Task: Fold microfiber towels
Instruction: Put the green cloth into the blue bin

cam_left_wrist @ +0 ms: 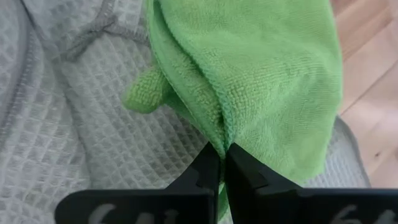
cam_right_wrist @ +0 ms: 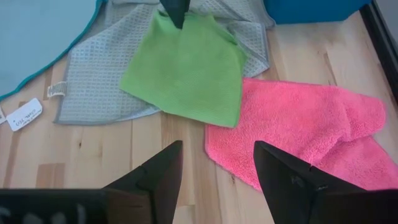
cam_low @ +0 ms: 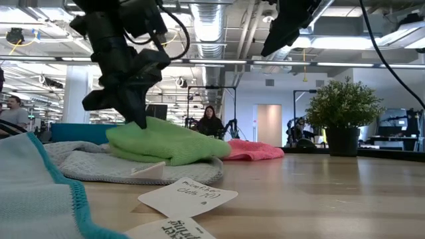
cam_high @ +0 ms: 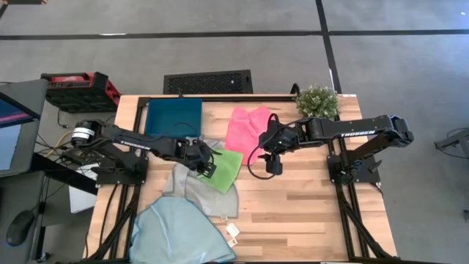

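The bright green towel (cam_high: 226, 170) lies bunched and doubled over, partly on the pale grey towel (cam_high: 192, 188) and partly on the wood. My left gripper (cam_high: 210, 164) is shut on its left end. The pink towel (cam_high: 248, 128) lies crumpled at the far middle of the table. The light blue towel (cam_high: 179, 233) is spread at the near left edge. My right gripper (cam_high: 273, 166) hangs open above the table, to the right of the green towel, with nothing between its fingers (cam_right_wrist: 158, 177). My left gripper pinches a folded, hemmed edge of the green towel (cam_left_wrist: 219, 134) between its two fingers (cam_left_wrist: 208, 174), several layers together. The fingers slant down on it from the table's left (cam_low: 138, 121). The towel lies slack, resting on the grey towel and the table.
A dark teal tray (cam_high: 174, 117) stands at the far left. A potted plant (cam_high: 316, 101) sits at the far right corner. Paper labels (cam_high: 233, 233) lie near the front edge. Bare wood (cam_high: 308, 213) takes up the right half. People show in the room beyond.
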